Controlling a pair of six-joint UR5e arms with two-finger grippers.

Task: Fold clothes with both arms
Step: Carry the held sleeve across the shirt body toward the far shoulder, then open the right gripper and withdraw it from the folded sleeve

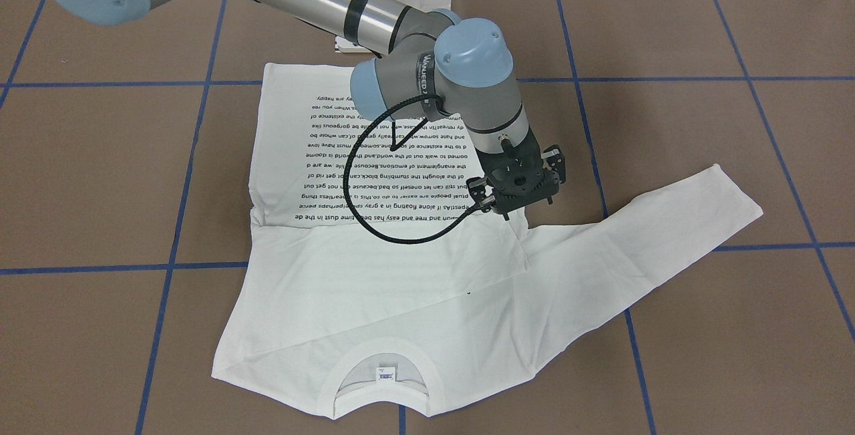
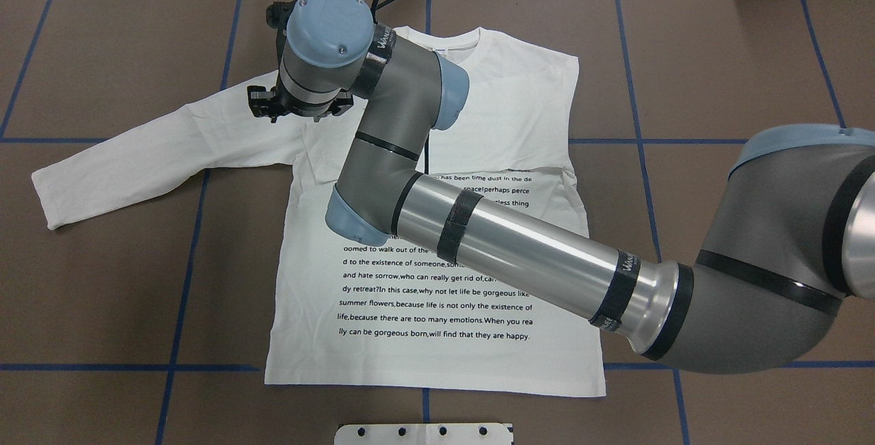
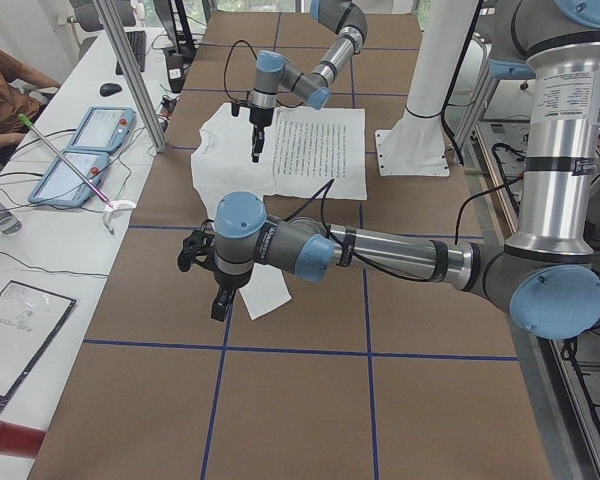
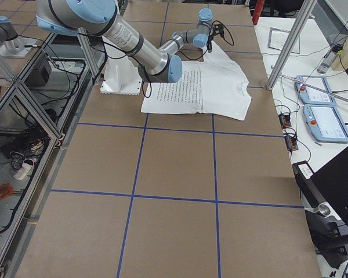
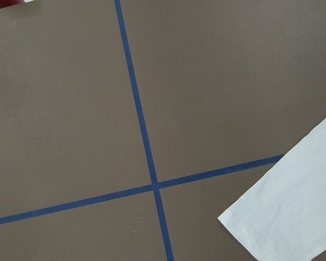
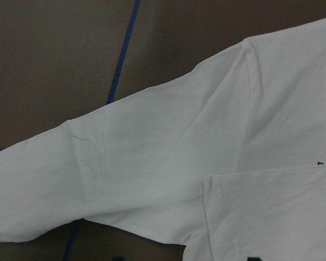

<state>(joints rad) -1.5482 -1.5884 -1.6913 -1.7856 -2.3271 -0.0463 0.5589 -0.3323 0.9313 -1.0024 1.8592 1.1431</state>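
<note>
The white long-sleeved T-shirt (image 2: pixel 437 356) lies flat on the brown table with its printed text up and its collar (image 1: pixel 381 349) away from the robot. One sleeve (image 2: pixel 137 151) stretches out sideways to the robot's left. My right arm reaches across the shirt. Its gripper (image 1: pixel 514 211) points down just above the armpit of that sleeve (image 6: pixel 152 157); the fingers are partly open, but whether they are moving cannot be told. My left gripper (image 3: pixel 220 305) shows only in the exterior left view, held near the cuff (image 5: pixel 288 217); it is open.
The white pedestal base (image 2: pixel 424 433) stands at the robot's edge of the table, behind the shirt's hem. Blue tape lines (image 5: pixel 146 157) grid the brown surface. A side bench with tablets (image 3: pixel 85 150), a metal post (image 3: pixel 130 70) and a seated person (image 3: pixel 0 80) lies beyond the collar side.
</note>
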